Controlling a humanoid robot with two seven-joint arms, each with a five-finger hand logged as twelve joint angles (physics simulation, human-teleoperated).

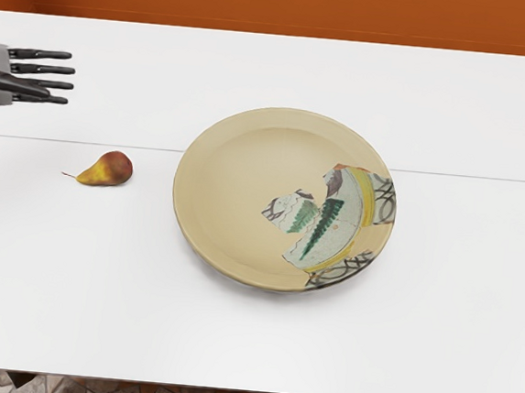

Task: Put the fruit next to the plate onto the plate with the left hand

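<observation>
Left hand (36,76) enters at the upper left, fingers extended straight, holding nothing. The pear (107,169) lies on the white table (72,272), left of the plate (236,185), apart from both.

I count one pear (107,168), one plate (235,190), one white table (250,333), and one of my hands (29,75), the left, with four dark fingers (48,69) visible.

A plate (246,172) sits at the centre of the tabletop (98,292), a pear (109,168) lying apart to its left; the left robot hand (36,76) hangs at the frame's upper left, behind the pear.
</observation>
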